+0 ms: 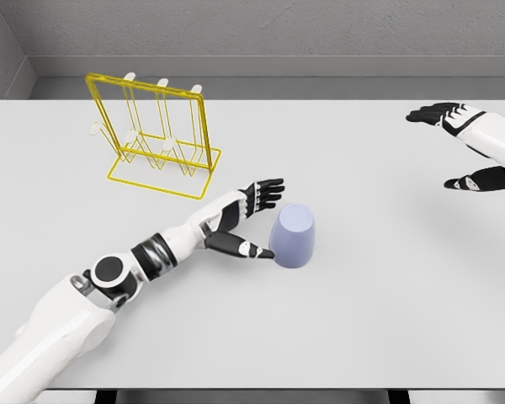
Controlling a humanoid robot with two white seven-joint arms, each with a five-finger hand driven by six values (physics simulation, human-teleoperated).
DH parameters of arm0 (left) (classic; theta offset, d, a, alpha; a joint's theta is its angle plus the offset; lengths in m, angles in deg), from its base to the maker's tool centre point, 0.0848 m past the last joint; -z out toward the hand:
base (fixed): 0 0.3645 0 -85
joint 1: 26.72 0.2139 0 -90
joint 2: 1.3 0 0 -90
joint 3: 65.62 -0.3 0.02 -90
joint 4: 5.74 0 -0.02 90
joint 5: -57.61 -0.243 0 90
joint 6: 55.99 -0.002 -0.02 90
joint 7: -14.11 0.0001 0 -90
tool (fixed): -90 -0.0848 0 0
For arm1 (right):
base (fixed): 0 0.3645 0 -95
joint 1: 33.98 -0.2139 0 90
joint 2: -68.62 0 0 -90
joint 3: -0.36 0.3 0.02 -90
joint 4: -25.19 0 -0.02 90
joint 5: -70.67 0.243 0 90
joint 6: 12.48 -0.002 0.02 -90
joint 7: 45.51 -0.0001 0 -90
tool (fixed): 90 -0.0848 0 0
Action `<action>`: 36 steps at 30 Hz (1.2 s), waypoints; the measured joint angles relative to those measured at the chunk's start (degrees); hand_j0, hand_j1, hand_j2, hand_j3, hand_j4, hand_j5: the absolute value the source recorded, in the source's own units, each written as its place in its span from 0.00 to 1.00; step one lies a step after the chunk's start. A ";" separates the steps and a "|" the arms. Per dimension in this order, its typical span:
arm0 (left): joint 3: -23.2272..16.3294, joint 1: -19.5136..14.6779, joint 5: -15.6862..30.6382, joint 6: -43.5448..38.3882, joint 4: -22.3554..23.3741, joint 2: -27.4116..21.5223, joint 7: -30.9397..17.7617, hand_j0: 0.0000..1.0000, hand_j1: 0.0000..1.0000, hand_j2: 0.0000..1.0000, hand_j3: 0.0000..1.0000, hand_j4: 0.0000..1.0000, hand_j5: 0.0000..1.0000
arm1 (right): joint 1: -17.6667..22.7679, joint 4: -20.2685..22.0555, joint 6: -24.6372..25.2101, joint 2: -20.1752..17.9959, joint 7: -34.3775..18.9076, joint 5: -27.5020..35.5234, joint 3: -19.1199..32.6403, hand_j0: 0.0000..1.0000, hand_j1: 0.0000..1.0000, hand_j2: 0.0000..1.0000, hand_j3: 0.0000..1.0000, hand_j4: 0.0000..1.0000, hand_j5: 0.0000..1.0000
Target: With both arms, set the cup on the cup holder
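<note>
A pale lavender cup (292, 236) stands upside down near the middle of the white table (362, 320). My left hand (257, 220) is right beside its left side, fingers spread, thumb low near the cup's base and fingers above its top edge; it is not closed around the cup. The yellow wire cup holder (156, 139) with white-tipped pegs stands at the back left, well apart from the cup. My right hand (459, 147) hovers open at the far right, fingers and thumb wide apart, holding nothing.
A grey wall runs behind the table's far edge. The table's front edge lies just below my left upper arm (59, 324).
</note>
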 measured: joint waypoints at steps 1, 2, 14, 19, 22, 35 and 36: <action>-0.13 0.00 -0.07 0.00 0.11 0.19 0.00 1.00 1.00 1.00 1.00 1.00 1.00 | 0.00 -0.01 0.00 0.03 0.00 0.00 0.01 1.00 1.00 1.00 1.00 1.00 1.00; -0.34 0.00 -0.15 0.00 0.18 0.34 0.00 1.00 1.00 1.00 1.00 1.00 1.00 | 0.00 0.00 0.00 0.05 0.00 0.00 0.01 1.00 1.00 1.00 1.00 1.00 1.00; -1.96 -1.23 -1.41 -0.02 1.03 1.83 0.00 1.00 1.00 1.00 1.00 1.00 1.00 | 0.18 -1.14 0.00 0.10 0.00 0.03 0.03 1.00 1.00 1.00 1.00 1.00 1.00; -2.00 -1.67 -1.47 0.00 2.68 2.64 0.00 1.00 1.00 1.00 1.00 1.00 1.00 | 0.18 -1.76 0.00 0.10 0.00 0.07 0.24 1.00 1.00 1.00 1.00 1.00 1.00; -2.01 -1.67 -1.53 0.00 3.48 3.18 0.00 1.00 1.00 1.00 1.00 1.00 1.00 | 0.26 -1.81 0.00 0.11 0.00 0.12 0.38 1.00 1.00 1.00 1.00 1.00 1.00; -2.51 -2.02 -1.97 -0.04 4.02 4.88 0.00 1.00 1.00 1.00 1.00 1.00 1.00 | 0.26 -1.47 0.00 0.54 0.08 0.23 0.46 1.00 1.00 1.00 1.00 1.00 1.00; -2.48 -2.02 -1.94 -0.03 4.02 4.95 0.00 0.95 0.95 0.95 0.95 0.95 0.95 | 0.26 -1.49 0.00 0.54 0.08 0.24 0.46 1.00 1.00 1.00 1.00 1.00 1.00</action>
